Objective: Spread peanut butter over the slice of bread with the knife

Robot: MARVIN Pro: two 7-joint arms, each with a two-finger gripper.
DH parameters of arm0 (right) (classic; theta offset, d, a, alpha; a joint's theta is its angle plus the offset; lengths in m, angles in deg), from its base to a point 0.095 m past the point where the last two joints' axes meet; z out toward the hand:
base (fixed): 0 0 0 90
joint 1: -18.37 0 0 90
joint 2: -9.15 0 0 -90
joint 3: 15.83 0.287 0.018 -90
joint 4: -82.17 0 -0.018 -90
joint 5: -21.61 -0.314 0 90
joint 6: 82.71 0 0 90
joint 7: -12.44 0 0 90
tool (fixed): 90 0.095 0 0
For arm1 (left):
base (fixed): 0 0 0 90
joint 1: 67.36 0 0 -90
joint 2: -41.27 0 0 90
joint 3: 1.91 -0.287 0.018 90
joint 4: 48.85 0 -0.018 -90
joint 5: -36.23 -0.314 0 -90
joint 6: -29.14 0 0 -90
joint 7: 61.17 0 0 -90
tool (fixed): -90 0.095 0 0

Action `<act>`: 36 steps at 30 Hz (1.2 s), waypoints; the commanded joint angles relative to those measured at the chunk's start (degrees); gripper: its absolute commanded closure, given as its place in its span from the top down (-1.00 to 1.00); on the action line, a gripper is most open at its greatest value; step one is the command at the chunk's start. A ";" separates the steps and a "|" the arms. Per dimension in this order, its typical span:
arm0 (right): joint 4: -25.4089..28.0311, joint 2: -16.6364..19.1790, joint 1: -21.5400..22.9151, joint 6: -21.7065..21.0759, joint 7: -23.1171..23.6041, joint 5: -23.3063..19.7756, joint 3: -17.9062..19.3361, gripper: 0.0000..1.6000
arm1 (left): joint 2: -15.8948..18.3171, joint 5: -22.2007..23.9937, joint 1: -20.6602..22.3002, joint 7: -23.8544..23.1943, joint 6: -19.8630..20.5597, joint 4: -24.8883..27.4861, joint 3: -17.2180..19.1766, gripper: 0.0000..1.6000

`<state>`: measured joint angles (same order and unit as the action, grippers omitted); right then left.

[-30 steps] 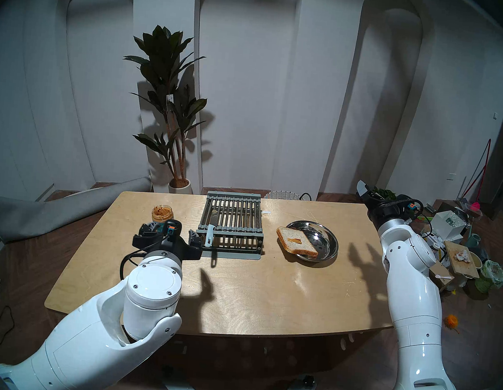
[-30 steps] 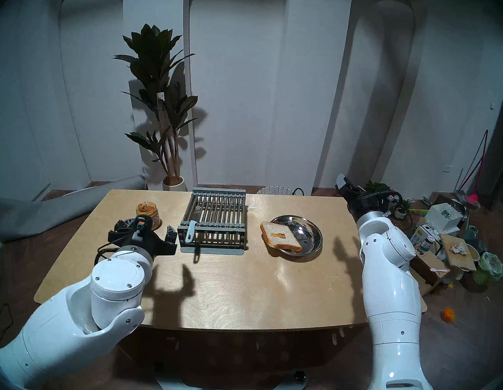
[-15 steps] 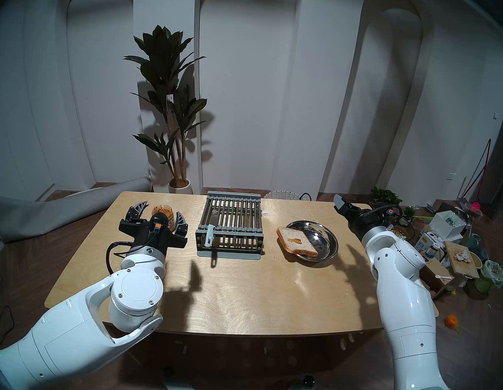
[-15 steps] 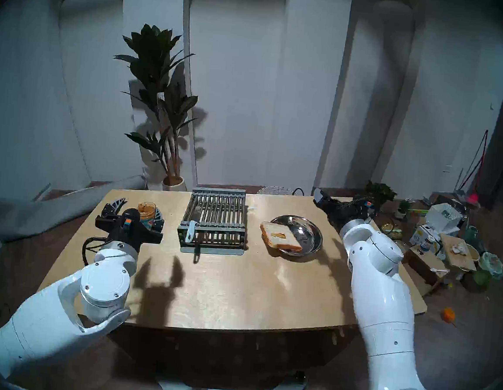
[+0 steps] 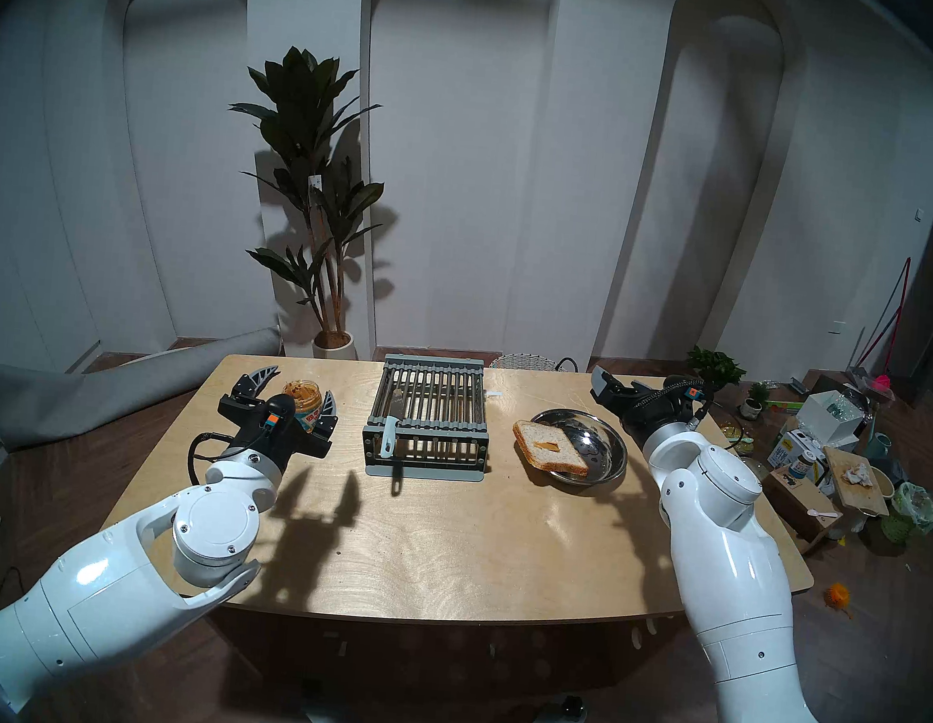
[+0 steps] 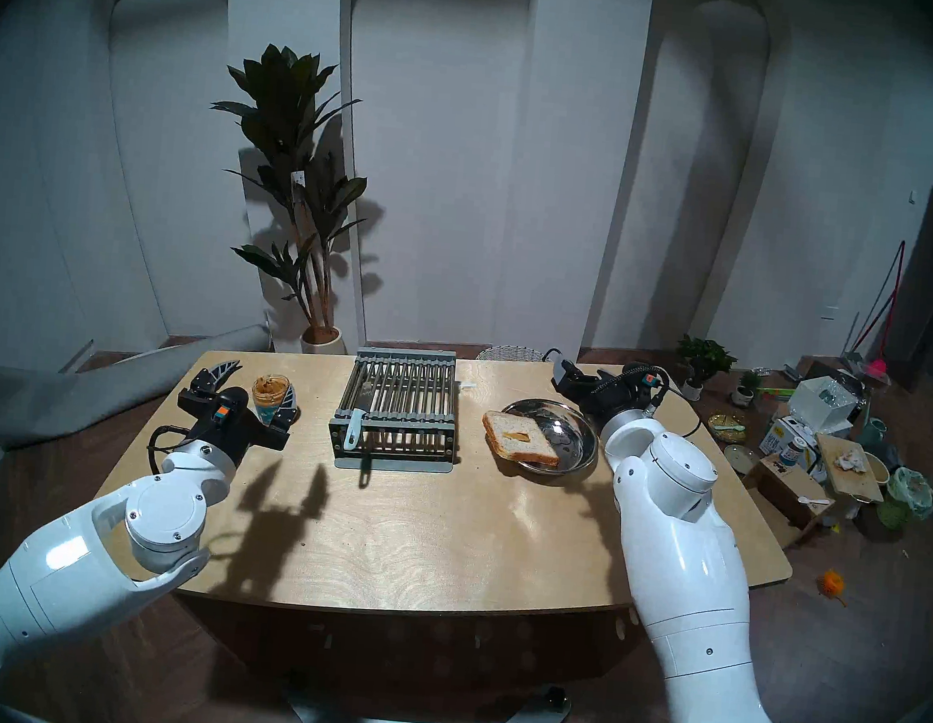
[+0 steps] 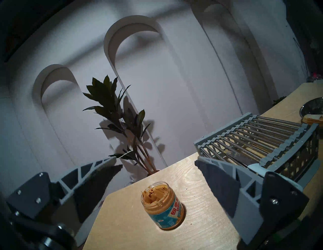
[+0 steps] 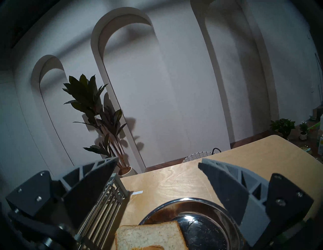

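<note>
A: What holds what?
B: The small clear jar of tan peanut butter point(image 7: 161, 206) stands lidless on the worktop point(image 5: 465, 538), well below the empty left gripper point(image 5: 294, 388)'s wide-spread fingers.
A: And the rest?
B: The pale wholemeal bread slice point(image 5: 549, 447) leans on the round steel plate point(image 5: 612, 441)'s rim; the blue-handled knife point(image 5: 388, 436) lies on the grey slatted rack point(image 5: 432, 406); the right gripper point(image 8: 157, 167) gapes empty.

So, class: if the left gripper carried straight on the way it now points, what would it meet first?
Probably the back wall or the tall plant before it, not the peanut butter jar: that stands lidless on the table, centred ahead of the open left gripper, though well below its line, so the gripper would pass clear over the rim.
</note>
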<state>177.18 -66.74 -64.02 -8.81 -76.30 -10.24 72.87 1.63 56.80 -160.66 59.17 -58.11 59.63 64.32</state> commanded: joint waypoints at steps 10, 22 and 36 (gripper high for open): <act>-0.99 -0.17 4.47 -0.54 -3.98 6.10 -4.81 1.00 | -3.04 20.03 -0.50 -12.19 -15.11 -3.04 11.53 1.00; -5.05 0.55 7.57 -2.19 -2.18 5.70 -5.45 1.00 | -0.80 31.41 -3.16 -24.51 -25.35 -6.29 11.93 1.00; -5.61 1.95 5.03 5.83 3.59 6.69 -4.93 1.00 | -0.64 27.97 -0.40 -28.07 -23.62 -8.78 10.40 1.00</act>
<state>171.06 -64.81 -58.39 -7.84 -75.30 -3.48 66.83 0.67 86.12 -163.26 31.58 -81.47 50.01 74.73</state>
